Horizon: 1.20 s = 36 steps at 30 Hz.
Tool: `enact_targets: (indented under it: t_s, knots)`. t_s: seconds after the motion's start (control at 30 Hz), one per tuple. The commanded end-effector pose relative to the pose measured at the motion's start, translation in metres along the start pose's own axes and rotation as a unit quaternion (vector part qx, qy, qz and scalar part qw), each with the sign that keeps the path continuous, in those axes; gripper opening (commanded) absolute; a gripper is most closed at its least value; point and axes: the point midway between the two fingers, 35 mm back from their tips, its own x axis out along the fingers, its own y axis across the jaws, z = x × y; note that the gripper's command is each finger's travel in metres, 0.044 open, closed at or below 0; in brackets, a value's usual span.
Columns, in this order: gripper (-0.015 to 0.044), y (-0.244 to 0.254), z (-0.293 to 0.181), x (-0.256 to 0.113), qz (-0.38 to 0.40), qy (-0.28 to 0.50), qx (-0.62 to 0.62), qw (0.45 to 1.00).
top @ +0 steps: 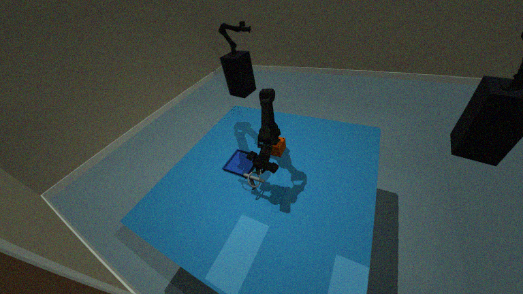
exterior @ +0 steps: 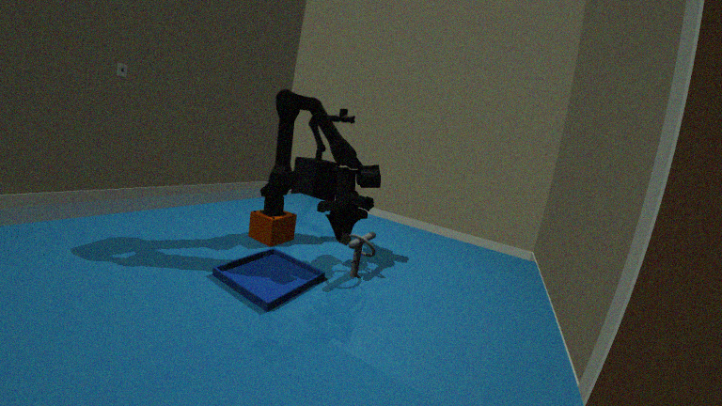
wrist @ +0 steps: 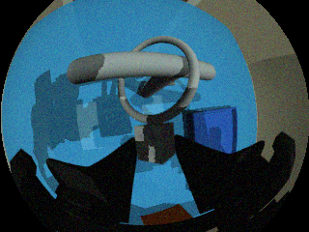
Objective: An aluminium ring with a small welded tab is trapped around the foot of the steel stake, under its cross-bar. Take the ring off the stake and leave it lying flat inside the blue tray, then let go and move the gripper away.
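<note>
My gripper (top: 259, 170) (exterior: 346, 241) (wrist: 154, 141) is shut on the ring's small welded tab (wrist: 161, 145), beside the stake's top. The pale aluminium ring (top: 248, 182) (exterior: 373, 251) (wrist: 195, 72) is tilted up at cross-bar height. In the wrist view it passes in front of the bar at the right and behind it at the left, so the bar runs through its opening. The steel stake (top: 261, 180) (exterior: 354, 265) (wrist: 126, 64) stands upright; whether its post is inside the ring is unclear. The blue tray (top: 235, 163) (exterior: 239, 291) (wrist: 223, 127) holds nothing visible.
The arm's orange base block (top: 279, 147) (exterior: 272, 227) (wrist: 166, 214) stands behind the tray. The tray lies close beside the stake, with raised dark walls. Arm shadows fall across the blue surface (top: 320, 214) (exterior: 452, 327). Black pedestals with other arms stand farther off.
</note>
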Motion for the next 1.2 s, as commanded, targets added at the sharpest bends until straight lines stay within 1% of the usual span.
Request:
enact_targets:
  t_s: [0.0, 0.4, 1.17]
  knots:
    - [0.0, 0.001, 0.003, -0.002, -0.001, -0.004, 0.001, 1.0]
    - [0.0, 0.013, -0.002, 0.003, -0.026, -0.042, 0.002, 0.999]
    - [0.0, 0.022, 0.0, -0.007, -0.027, -0.045, 0.003, 0.999]
